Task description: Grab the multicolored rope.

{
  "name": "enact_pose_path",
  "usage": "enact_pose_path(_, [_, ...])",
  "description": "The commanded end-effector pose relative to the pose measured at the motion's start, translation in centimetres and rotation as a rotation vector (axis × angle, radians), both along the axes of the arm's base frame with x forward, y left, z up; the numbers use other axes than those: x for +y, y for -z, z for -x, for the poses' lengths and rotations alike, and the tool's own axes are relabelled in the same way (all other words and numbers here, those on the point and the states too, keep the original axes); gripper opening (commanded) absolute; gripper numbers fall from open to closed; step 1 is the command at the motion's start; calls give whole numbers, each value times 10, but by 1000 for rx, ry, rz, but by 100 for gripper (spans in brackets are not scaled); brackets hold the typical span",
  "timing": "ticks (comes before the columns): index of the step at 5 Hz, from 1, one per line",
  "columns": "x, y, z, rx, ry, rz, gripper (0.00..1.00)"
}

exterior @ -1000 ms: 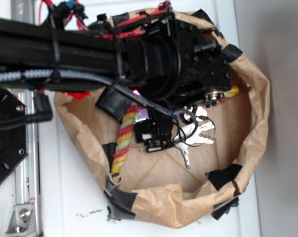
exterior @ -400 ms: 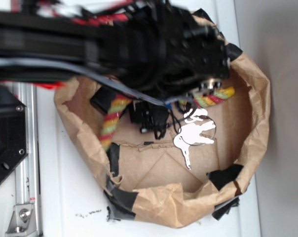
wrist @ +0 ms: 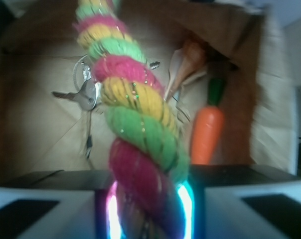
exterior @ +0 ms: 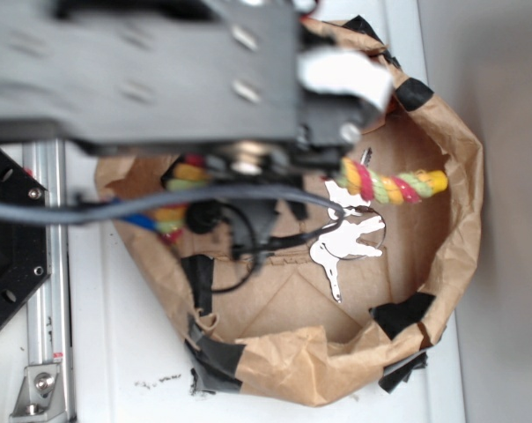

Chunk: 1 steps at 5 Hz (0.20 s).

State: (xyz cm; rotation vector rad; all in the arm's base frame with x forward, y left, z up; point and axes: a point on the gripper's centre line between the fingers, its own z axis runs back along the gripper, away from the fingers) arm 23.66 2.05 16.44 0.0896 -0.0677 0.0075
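Exterior — arm above paper bin [exterior: 460, 194] | jaws clamped on multicolored rope [wrist: 135, 129] | rope hanging free

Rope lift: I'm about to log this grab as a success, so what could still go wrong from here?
The multicolored rope is clamped in the gripper with a long free end hanging, so it may slip out. That swinging end hangs just over the keys and near the paper wall; it could snag either.

Fuzzy twisted-fibre multicolored rope [wrist: 135, 114], crinkled matt paper bag [exterior: 451, 238], shiny metal keys [exterior: 345, 247]
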Motion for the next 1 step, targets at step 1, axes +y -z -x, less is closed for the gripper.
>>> enact_pose_path(1, [-2, -20, 0, -6, 27, 16, 0])
